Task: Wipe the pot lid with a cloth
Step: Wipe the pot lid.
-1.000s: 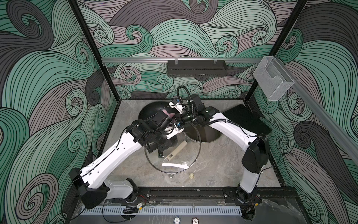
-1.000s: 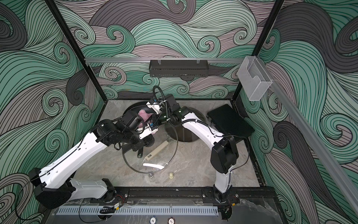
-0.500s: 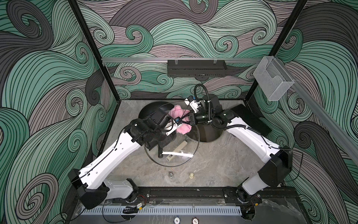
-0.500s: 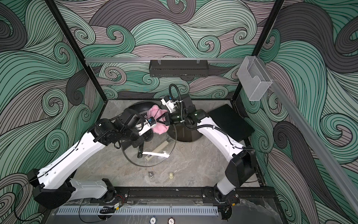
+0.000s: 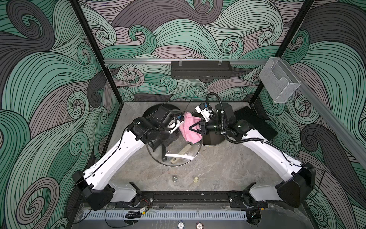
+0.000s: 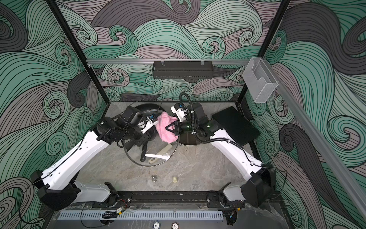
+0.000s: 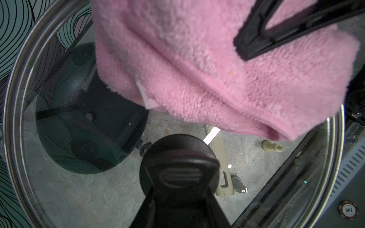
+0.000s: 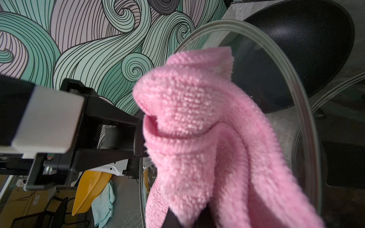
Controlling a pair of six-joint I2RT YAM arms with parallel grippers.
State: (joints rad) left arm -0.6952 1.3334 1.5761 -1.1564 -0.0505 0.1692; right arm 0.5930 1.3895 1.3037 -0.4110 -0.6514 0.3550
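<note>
Your right pincer (image 5: 191,127) is clamped shut on the bunched pink cloth (image 5: 186,121), and it holds that cloth against the far part of the glass pot lid (image 5: 178,161), on the knob side as the left wrist view shows. Your left pincer (image 7: 178,175) is closed tight on the lid's black knob (image 7: 177,144), holding the lid tilted up off the table (image 5: 217,168), near the dark pan (image 5: 149,115).

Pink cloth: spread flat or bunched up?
Bunched. The cloth hangs in thick overlapping folds from the shut right claw, against the glass lid; both wrist views show the folds.
</note>
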